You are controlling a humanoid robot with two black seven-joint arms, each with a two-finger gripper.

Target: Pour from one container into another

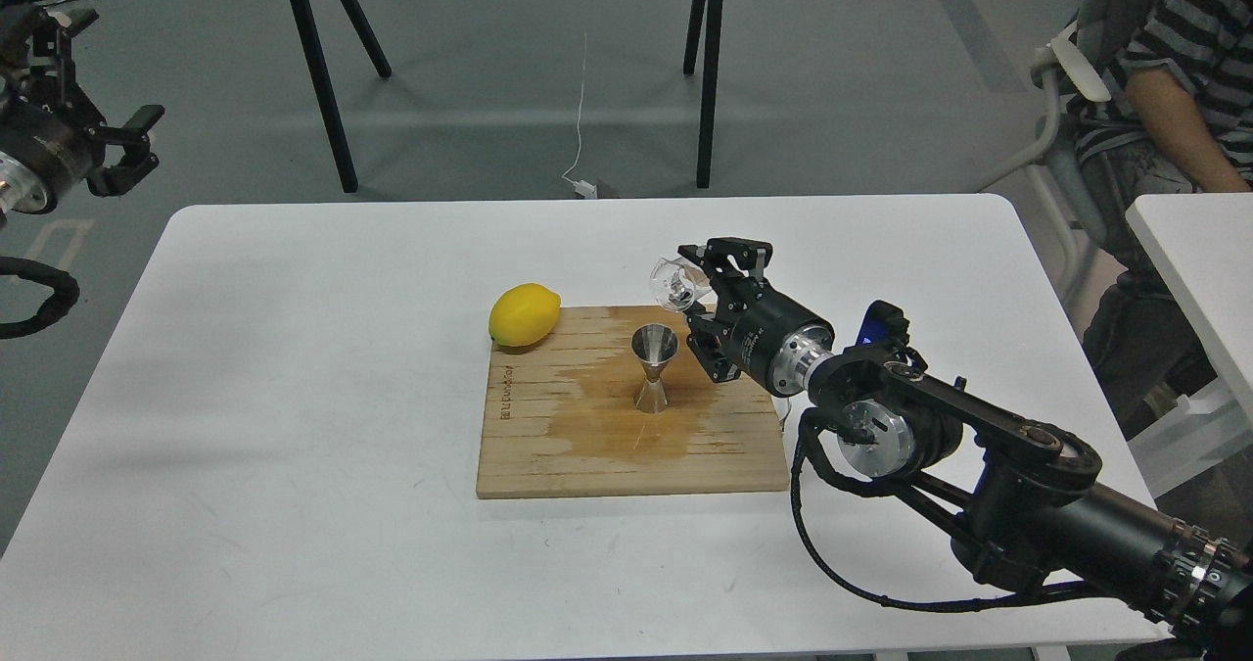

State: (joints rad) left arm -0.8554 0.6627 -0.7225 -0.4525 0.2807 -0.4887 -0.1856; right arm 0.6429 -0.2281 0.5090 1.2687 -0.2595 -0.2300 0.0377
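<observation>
The steel jigger (pixel 654 367) stands upright near the middle of the wooden board (pixel 548 446), on a dark wet patch. My right gripper (pixel 697 294) is shut on the small clear glass cup (pixel 673 283), holding it tipped on its side just above and to the right of the jigger's rim. My left gripper (pixel 132 147) hangs off the table's far left, raised in the air, its fingers apart and empty.
A yellow lemon (pixel 525 314) lies on the board's back left corner. The board rests on a white table (pixel 294 397). A seated person (pixel 1165 103) and a second white table (pixel 1199 259) are at the right.
</observation>
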